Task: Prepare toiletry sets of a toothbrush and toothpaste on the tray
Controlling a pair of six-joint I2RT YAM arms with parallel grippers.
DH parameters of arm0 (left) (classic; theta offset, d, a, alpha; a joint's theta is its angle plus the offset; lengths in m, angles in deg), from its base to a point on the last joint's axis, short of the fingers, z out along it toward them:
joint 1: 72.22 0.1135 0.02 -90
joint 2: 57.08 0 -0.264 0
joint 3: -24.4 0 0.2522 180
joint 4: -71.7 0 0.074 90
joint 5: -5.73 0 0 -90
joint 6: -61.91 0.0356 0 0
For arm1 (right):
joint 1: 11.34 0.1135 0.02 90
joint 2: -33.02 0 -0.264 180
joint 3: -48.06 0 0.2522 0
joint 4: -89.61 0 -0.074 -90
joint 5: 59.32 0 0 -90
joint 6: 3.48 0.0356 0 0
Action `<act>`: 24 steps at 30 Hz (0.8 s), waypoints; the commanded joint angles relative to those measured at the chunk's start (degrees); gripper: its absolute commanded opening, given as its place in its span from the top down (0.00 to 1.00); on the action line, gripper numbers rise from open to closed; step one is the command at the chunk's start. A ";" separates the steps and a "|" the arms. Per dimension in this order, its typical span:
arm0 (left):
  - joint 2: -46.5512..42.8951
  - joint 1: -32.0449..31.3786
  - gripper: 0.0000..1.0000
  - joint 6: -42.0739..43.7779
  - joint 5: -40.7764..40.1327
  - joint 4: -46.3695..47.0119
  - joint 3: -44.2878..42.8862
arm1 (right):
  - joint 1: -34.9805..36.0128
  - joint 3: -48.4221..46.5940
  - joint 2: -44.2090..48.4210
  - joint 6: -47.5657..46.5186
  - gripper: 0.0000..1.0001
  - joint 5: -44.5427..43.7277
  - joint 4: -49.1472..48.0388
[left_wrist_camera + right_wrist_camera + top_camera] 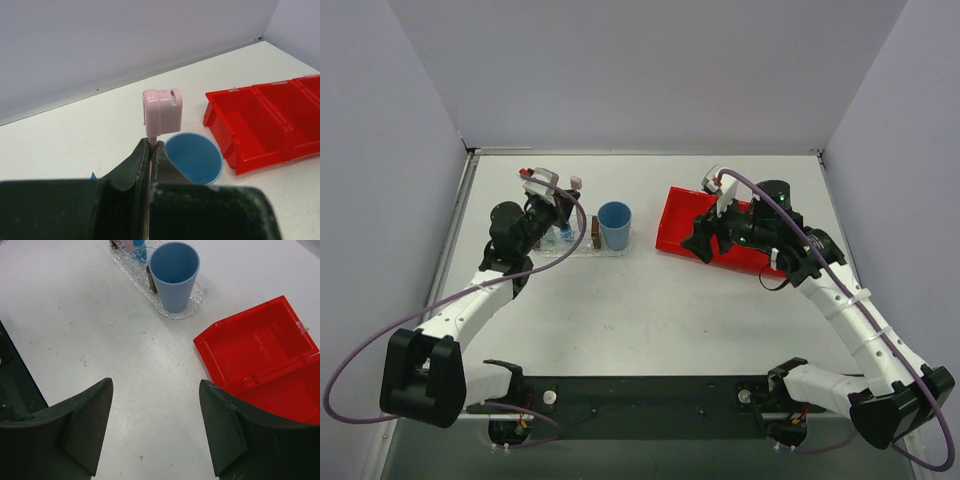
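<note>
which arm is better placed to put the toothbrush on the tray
Left. The left gripper is shut on the toothbrush, right at the tray by the blue cup. The right gripper is open and empty, over near the red bin.

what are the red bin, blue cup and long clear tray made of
Red two-compartment bin: glossy moulded plastic, judging by its sheen. Round blue cup: likely plastic, smooth matte, opaque. Long clear tray: transparent plastic, by its bumpy, glittering surface.

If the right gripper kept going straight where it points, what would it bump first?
Probably the bare white table, between the red bin and the tray; depth is hard to judge.
</note>
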 commanded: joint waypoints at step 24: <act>11.93 0.77 1.00 -1.07 -6.38 24.71 4.43 | -2.22 5.06 0.97 -1.27 0.37 3.65 -5.35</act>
